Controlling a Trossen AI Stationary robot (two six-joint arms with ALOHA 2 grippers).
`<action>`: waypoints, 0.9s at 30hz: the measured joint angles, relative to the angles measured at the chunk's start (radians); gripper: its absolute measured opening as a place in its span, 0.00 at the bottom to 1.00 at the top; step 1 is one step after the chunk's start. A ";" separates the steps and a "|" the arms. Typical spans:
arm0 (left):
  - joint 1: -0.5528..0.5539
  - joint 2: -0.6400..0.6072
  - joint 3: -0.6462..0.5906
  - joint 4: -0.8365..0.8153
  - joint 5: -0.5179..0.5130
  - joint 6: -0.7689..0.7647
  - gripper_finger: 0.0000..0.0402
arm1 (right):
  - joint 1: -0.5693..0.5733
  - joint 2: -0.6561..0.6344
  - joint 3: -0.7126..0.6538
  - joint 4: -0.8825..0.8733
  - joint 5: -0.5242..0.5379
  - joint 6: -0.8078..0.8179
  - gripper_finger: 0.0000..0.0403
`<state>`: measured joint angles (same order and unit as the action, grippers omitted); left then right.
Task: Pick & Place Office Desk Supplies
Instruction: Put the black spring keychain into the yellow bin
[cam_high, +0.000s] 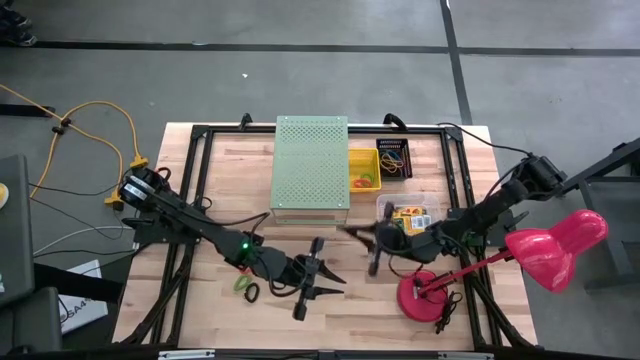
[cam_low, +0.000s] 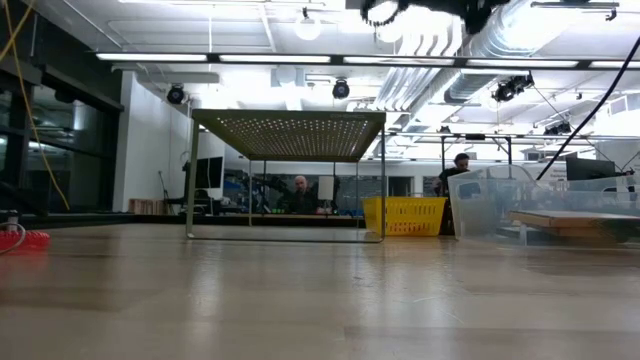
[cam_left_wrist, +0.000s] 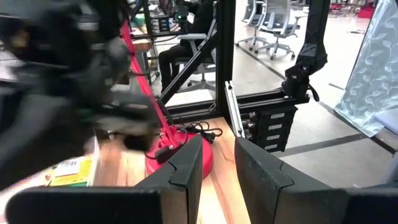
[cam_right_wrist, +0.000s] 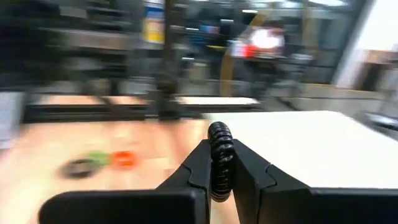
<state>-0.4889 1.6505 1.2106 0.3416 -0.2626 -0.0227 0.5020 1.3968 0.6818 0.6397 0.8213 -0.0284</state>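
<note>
right wrist view: the right gripper (cam_right_wrist: 221, 163) pinches a black coiled elastic band loop (cam_right_wrist: 219, 158) above the table's middle, left gripper (cam_high: 318, 275) fingers parted and empty; carry it level, releasing only over a bin.

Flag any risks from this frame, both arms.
1. The right gripper pinches a black band only at its fingertips; the thin loop could slip out in transit.
2. The right arm works close beside the pink lamp and its red base; a swing could knock it.
3. The left gripper is open and empty near the bands on the table; both grippers sit close at table centre, so they might collide.
</note>
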 joint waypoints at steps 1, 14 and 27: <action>0.000 0.000 0.000 -0.001 0.000 0.000 0.23 | -0.013 0.000 0.000 0.000 0.039 -0.007 0.07; 0.000 0.000 0.000 -0.005 0.000 -0.001 0.23 | -0.322 0.000 0.000 -0.002 0.141 -0.020 0.07; -0.005 0.000 0.000 -0.048 0.000 0.000 0.23 | -0.594 0.000 0.000 -0.443 -0.097 0.477 0.07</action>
<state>-0.4938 1.6505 1.2106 0.2941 -0.2626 -0.0227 -0.0916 1.3968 0.6817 0.1970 0.7241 0.4481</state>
